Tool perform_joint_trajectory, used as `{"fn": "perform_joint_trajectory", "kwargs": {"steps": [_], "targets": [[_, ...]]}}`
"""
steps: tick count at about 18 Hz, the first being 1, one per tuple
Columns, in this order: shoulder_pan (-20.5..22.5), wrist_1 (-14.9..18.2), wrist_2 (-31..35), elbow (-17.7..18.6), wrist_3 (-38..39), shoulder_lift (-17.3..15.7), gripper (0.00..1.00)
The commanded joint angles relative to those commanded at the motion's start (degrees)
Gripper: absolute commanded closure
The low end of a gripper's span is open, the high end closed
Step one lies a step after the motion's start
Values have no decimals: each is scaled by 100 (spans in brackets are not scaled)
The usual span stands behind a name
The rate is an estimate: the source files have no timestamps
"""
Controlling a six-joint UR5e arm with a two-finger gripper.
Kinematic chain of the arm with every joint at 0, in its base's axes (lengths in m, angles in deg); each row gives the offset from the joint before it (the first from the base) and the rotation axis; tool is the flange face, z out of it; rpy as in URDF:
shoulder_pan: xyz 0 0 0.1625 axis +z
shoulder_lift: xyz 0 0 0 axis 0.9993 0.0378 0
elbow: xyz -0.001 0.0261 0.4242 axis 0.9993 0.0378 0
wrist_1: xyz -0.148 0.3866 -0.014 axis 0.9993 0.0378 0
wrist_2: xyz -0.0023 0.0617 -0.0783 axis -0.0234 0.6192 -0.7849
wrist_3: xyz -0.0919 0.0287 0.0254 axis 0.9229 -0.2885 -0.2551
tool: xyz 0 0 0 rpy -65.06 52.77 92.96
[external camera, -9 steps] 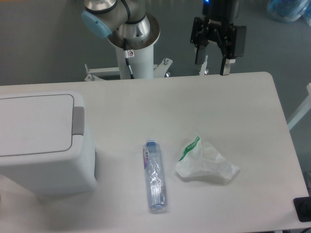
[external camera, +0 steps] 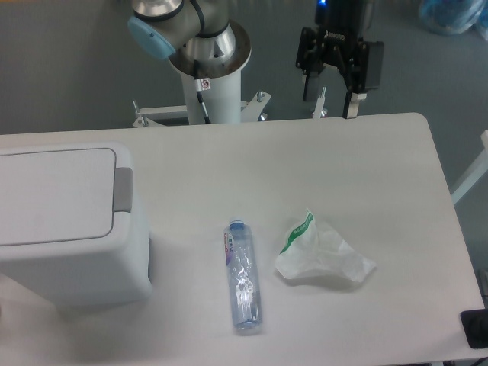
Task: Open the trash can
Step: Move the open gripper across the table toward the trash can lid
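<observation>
Gripper (external camera: 329, 101) is sliding a tiny bit left, fingers apart and holding nothing (far from the shut can (external camera: 65, 221)), barely starting.

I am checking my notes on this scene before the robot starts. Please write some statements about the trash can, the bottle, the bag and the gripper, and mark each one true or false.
1. The trash can has its lid closed. True.
2. The gripper is pressing the grey tab. False: it hangs open past the table's far edge, away from the trash can.
3. The bottle lies on its side. True.
4. The bag is inside the trash can. False: it lies on the table, right of the bottle.
5. The bottle's cap is red. False: it is blue.
</observation>
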Motion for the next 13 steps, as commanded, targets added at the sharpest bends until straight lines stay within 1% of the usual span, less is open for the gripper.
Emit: {"fn": "perform_joint_trajectory", "kwargs": {"steps": [1, 3, 6, 11, 12, 13], "targets": [[-62, -9, 9, 0, 474, 0, 0], [-193, -70, 17, 0, 1170, -9, 0], [-527, -289, 35, 35, 1926, -9, 0], [-1107, -606, 18, 35, 3587, 114, 0], [-1213, -702, 9, 26, 3964, 175, 0], [-1362, -868, 9, 26, 4333, 228, 0]]}}
